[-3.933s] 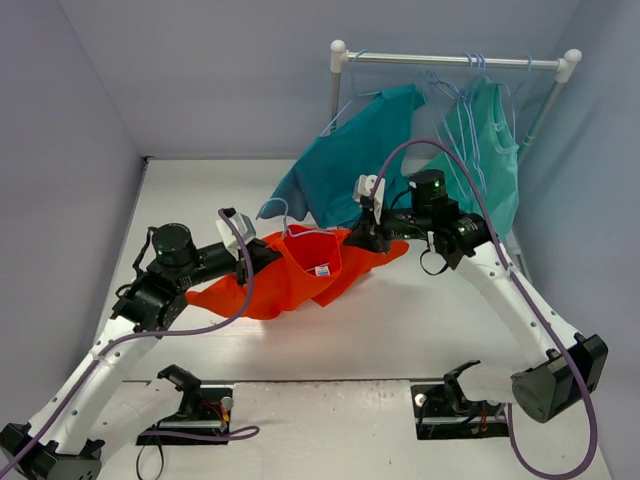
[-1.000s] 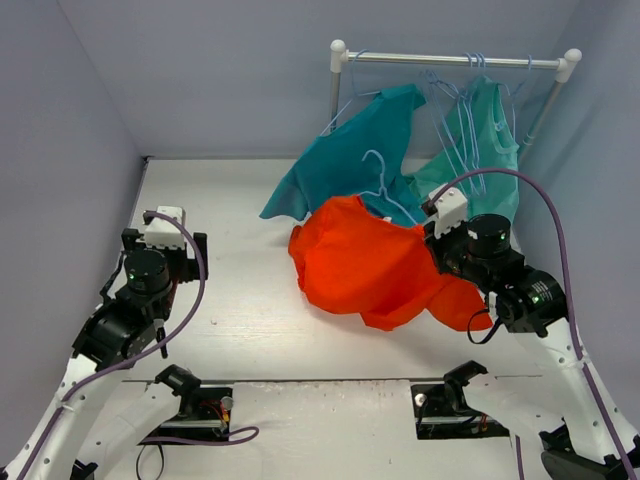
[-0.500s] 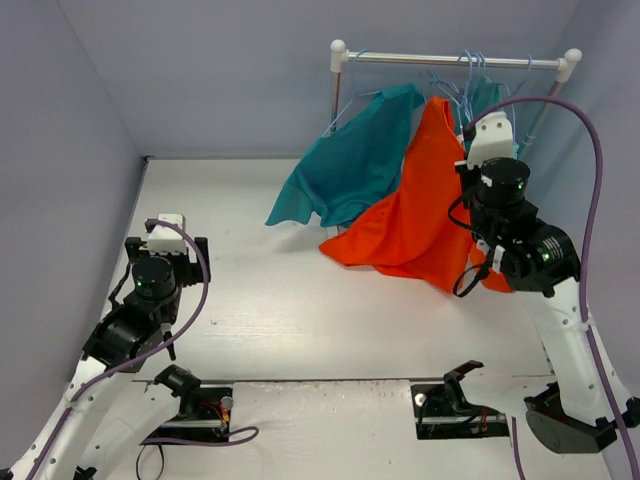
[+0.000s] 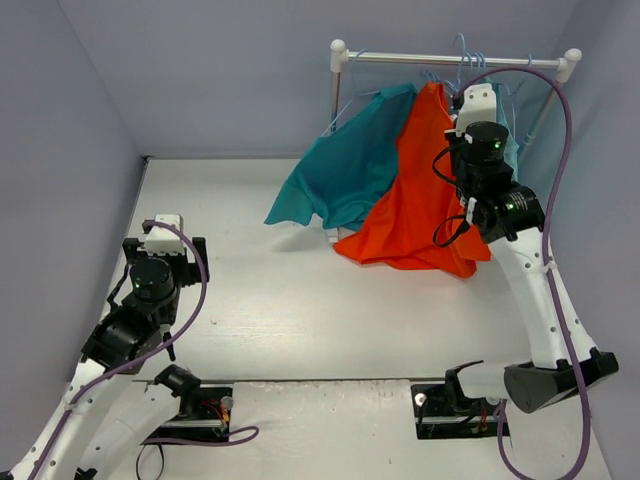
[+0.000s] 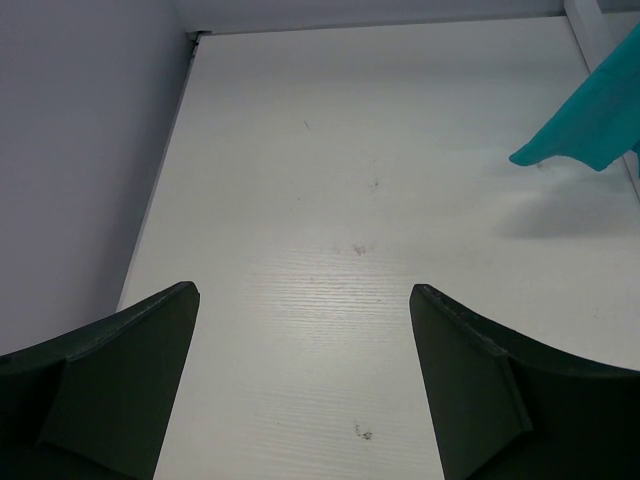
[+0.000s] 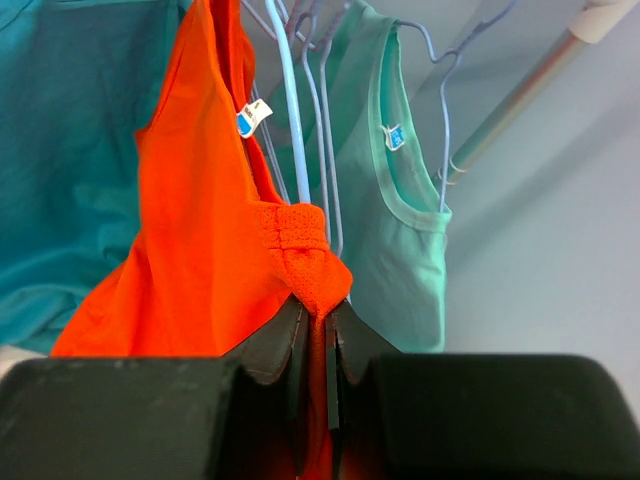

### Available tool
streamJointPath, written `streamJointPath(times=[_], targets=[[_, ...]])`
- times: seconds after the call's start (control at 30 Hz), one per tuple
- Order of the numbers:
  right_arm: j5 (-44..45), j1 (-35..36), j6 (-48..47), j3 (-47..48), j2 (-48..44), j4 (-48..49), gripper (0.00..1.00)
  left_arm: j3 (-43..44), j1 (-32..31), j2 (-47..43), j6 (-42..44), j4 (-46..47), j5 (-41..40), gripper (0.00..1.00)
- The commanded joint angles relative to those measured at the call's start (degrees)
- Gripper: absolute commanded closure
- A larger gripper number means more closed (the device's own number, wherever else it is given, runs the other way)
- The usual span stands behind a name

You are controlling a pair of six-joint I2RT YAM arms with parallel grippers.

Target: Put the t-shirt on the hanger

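Note:
The orange-red t-shirt [image 4: 415, 200] hangs up against the rack, its lower hem trailing on the table. My right gripper [image 6: 318, 310] is shut on a bunched fold of the t-shirt [image 6: 200, 230] near its neck, where a small white label shows. In the top view the right gripper [image 4: 468, 100] is raised close under the rail. A pale blue hanger [image 6: 292, 120] runs up through the t-shirt's neck; whether its hook sits on the rail I cannot tell. My left gripper [image 5: 300, 290] is open over bare table, far left of the rack [image 4: 163, 240].
A teal-blue shirt [image 4: 345, 165] hangs left of the t-shirt, its corner visible in the left wrist view [image 5: 590, 120]. A green-teal garment [image 6: 400, 200] and several more hangers [image 6: 440, 90] hang to the right. The white rail [image 4: 400, 60] spans the back right; walls close in on both sides.
The right arm has lifted the t-shirt from mid-air up to the rail, and it now hangs instead of being held between both grippers. The left arm has let go of the t-shirt and moved away to the left.

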Motion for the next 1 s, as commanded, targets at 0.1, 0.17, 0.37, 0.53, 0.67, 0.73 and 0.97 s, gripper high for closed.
streamJointPath(times=[0.1, 0.17, 0.37, 0.53, 0.67, 0.73, 0.97], targets=[[-4.88, -2.50, 1.30, 4.02, 4.89, 11.92, 1.00, 0.20, 1.09, -0.31, -1.12, 3.12, -0.86, 0.18], [-5.36, -2.63, 1.42, 4.33, 5.98, 13.04, 1.00, 0.20, 1.32, -0.31, -1.12, 3.02, -0.99, 0.18], [-8.43, -2.60, 2.83, 3.98, 8.90, 17.29, 1.00, 0.26, 2.35, 0.13, -1.30, 2.99, -0.20, 0.18], [-9.42, -2.54, 3.90, 2.89, 10.63, 18.93, 1.00, 0.26, 2.63, -0.10, -1.44, 2.90, -0.03, 0.18], [-9.49, -2.54, 4.74, 0.98, 11.69, 20.18, 1.00, 0.20, 3.06, -0.31, -1.56, 2.99, 0.31, 0.18], [-9.16, -2.54, 5.48, -0.68, 11.76, 20.56, 1.00, 0.20, 3.20, -0.31, -1.56, 2.90, 0.50, 0.18], [-5.16, -2.54, 8.17, -9.24, 10.42, 25.05, 1.00, 0.11, 3.28, -0.39, -1.82, 2.90, 0.50, 0.18]])
